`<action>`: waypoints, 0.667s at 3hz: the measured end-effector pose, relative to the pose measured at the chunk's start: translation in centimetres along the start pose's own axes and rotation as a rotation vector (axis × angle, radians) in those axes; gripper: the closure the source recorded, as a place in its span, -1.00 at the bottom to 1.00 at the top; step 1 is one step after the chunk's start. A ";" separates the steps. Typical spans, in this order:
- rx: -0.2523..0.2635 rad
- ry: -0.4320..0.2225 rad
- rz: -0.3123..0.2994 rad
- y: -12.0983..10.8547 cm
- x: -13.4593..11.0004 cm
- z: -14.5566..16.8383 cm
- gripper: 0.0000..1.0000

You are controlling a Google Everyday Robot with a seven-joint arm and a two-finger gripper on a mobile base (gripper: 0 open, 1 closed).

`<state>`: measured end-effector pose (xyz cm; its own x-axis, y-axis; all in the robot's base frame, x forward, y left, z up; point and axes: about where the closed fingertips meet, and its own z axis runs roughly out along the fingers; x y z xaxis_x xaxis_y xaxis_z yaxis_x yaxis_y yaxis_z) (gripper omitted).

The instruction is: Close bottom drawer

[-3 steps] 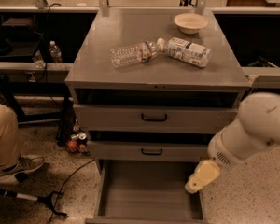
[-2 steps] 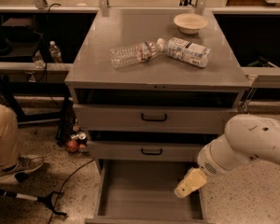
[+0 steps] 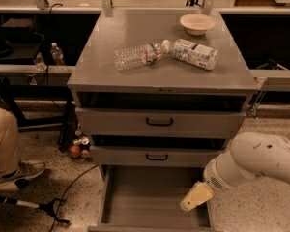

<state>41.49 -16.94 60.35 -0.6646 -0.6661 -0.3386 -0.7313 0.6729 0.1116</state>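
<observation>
The bottom drawer [image 3: 150, 197] of the grey metal cabinet is pulled far out, showing its plain grey interior; its front panel is cut off by the lower edge of the view. My gripper [image 3: 195, 197] hangs from the white arm [image 3: 256, 163] on the right and sits low over the drawer's right side, inside the open box near its right wall. The middle drawer [image 3: 157, 156] and the top drawer [image 3: 159, 122], each with a black handle, stand slightly out above it.
On the cabinet top [image 3: 106, 57] lie a clear plastic bottle [image 3: 137, 55], a white labelled bottle [image 3: 195, 52] and a cream bowl [image 3: 197, 23]. A person's leg and shoe [image 3: 9, 163] are at the left, with cables, cans and a black tool [image 3: 34, 207] on the floor.
My arm has swung left and down, carrying the gripper from beside the drawer's right edge to lower over the open drawer's right side. The drawer has not moved.
</observation>
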 end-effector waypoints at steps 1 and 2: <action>0.017 0.009 0.063 -0.5 3.0 5.3 -1.00; 0.010 0.023 0.147 -2.1 6.9 11.9 -1.00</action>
<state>40.28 -19.08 46.69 -0.7675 -0.5675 -0.2983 -0.6247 0.7665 0.1491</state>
